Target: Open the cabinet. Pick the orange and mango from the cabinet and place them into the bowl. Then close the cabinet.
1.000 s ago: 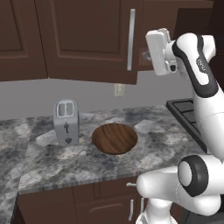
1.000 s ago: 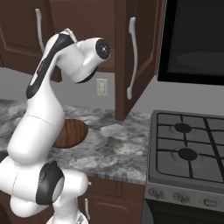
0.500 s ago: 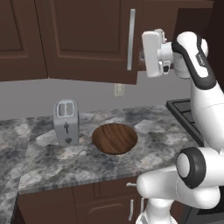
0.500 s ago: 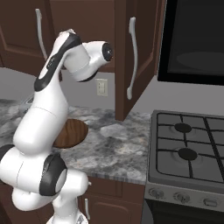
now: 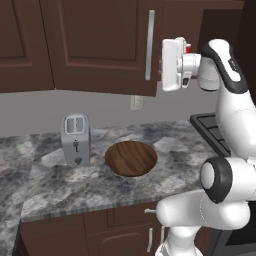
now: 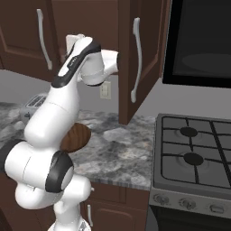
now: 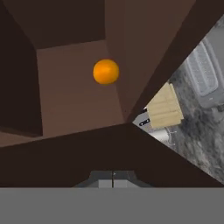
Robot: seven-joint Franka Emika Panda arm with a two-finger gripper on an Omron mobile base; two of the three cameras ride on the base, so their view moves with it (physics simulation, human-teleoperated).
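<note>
swung leftward, tool (image 7: pixel 113 174) pinched together faces orange (image 7: pixel 106 71) inside cabinet (image 7: pixel 74 96).

Bowl (image 6: pixel 76 137) mostly hidden behind the arm in the right base view; only its right part shows. Toaster (image 6: pixel 32 104), left of the bowl, also largely covered by the arm. Cabinet (image 5: pixel 100 45) cut off by the top edge in the left base view. Tool (image 7: pixel 113 178) tips barely visible, pressed together. Pale wooden block (image 7: pixel 165 106) partly hidden behind the cabinet edge; cannot identify.
</note>
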